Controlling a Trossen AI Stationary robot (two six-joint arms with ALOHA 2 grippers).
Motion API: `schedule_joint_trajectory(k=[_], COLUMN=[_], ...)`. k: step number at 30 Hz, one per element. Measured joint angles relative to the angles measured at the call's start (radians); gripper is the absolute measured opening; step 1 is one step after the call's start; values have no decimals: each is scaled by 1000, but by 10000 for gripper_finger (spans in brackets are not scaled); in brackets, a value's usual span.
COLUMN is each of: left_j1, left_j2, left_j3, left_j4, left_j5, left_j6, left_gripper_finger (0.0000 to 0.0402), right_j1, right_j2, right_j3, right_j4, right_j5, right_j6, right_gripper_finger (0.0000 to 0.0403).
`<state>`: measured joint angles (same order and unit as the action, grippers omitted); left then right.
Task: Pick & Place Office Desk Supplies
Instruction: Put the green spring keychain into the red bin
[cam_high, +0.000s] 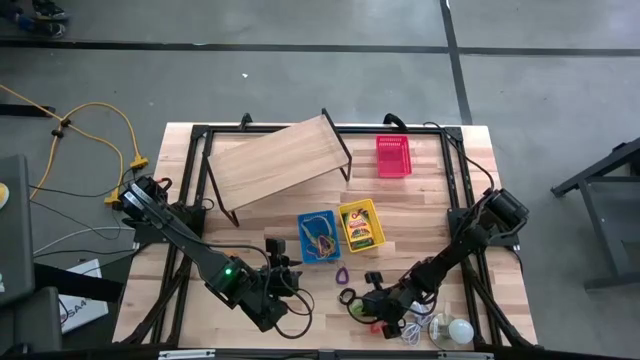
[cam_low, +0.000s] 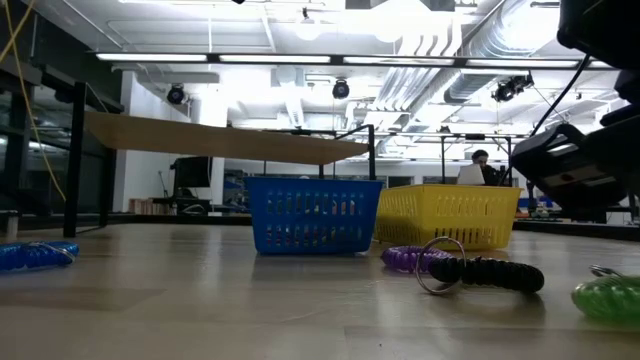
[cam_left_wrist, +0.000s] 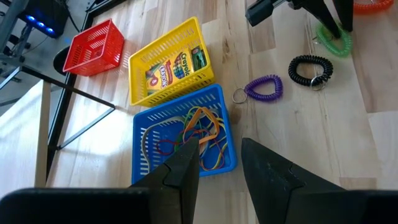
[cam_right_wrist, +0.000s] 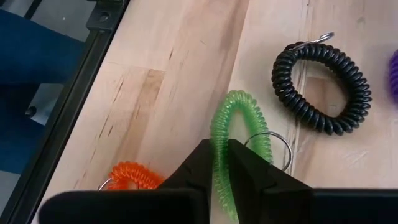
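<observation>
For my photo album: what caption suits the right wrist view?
Right gripper pinching a green coil loop beside black and orange ones.

Two black jointed arms; the left arm (cam_high: 205, 262) shows a green light.

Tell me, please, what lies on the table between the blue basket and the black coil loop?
The purple coil loop with its metal ring lies between the blue basket and the black coil loop; the left wrist view shows it best.

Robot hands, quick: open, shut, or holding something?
Left gripper: open, empty, high over the table near the blue basket.
Right gripper: jaws shut on the green coil loop.
</observation>
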<state>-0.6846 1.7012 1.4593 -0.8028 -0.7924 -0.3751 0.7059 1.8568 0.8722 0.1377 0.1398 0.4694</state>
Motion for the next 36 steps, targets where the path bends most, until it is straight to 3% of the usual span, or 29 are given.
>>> schedule_joint_trajectory(k=[11, 25, 36], left_j1=[0, 0, 0], left_j2=[0, 0, 0], left_j3=[0, 0, 0], left_j4=[0, 0, 0], left_j5=[0, 0, 0], left_j6=[0, 0, 0], left_gripper_finger=[113, 113, 113], right_j1=[0, -6, -59], right_j2=[-17, -285, -309], right_j3=[0, 0, 0], right_j4=[-1, -166, -213], right_j5=[-10, 97, 94], right_j6=[0, -24, -18], right_gripper_finger=[24, 23, 23])
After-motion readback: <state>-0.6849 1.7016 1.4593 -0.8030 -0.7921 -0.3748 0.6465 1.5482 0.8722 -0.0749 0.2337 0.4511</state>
